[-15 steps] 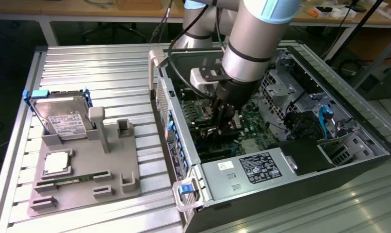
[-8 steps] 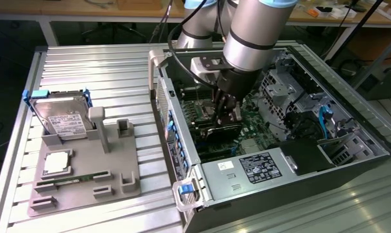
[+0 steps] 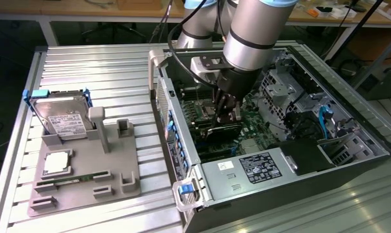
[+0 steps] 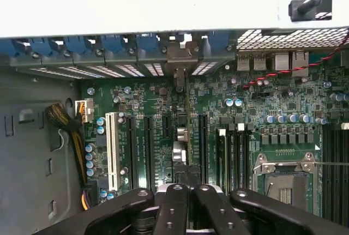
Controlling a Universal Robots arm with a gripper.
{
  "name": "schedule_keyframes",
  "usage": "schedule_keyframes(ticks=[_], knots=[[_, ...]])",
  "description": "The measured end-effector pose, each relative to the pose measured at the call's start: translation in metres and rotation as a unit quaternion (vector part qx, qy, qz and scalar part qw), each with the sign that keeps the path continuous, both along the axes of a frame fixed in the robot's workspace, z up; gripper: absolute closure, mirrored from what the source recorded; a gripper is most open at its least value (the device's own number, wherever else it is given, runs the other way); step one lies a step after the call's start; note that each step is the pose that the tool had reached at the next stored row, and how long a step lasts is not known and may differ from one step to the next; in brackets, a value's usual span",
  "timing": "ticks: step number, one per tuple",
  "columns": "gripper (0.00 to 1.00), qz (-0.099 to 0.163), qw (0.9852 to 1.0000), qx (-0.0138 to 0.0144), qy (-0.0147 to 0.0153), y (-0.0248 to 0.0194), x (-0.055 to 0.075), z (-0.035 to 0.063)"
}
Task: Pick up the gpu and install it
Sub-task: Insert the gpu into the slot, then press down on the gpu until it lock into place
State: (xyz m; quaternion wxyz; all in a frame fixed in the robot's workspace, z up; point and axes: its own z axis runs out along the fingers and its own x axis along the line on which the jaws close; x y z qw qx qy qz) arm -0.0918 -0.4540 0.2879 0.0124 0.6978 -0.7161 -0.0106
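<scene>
1. i have the arm reaching down into the open computer case [image 3: 350, 160], which lies on its side on the ribbed metal table [image 3: 92, 68].
2. the gripper [image 3: 225, 112] sits low inside the case, over the green motherboard [image 3: 251, 128], and its fingers [image 4: 174, 208] are pinched together on the top edge of the gpu [image 3: 222, 132].
3. in the exterior view the gpu shows as a dark card standing on edge just under the fingertips, down at the motherboard, toward the side of the case nearest the row of blue slot clips [image 3: 171, 141].
4. from the wrist view i look straight down the thin edge of the card [image 4: 182, 142]; it runs in line with the expansion slots [image 4: 139, 148] and ends at the rear slot openings under the blue clips [image 4: 87, 47].
5. i cannot tell whether the card is fully seated in its slot.
6. the cpu socket [image 4: 283, 178] lies beside the gripper, apart from the card.
7. on the exterior view's left, well apart from the case, a grey fixture tray [image 3: 114, 182] stands on the table holding the silver hard drive [image 3: 63, 119] in its blue frame, tilted upright.
</scene>
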Motion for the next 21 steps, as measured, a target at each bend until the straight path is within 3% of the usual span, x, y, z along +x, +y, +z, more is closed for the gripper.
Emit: schedule_keyframes(ticks=[14, 21], knots=[[0.89, 0.000, 1.0000, 0.0000, 0.0004, 0.0002, 0.000, 0.0000], [0.89, -0.002, 1.0000, 0.0000, 0.0005, 0.0000, 0.000, -0.0148]])
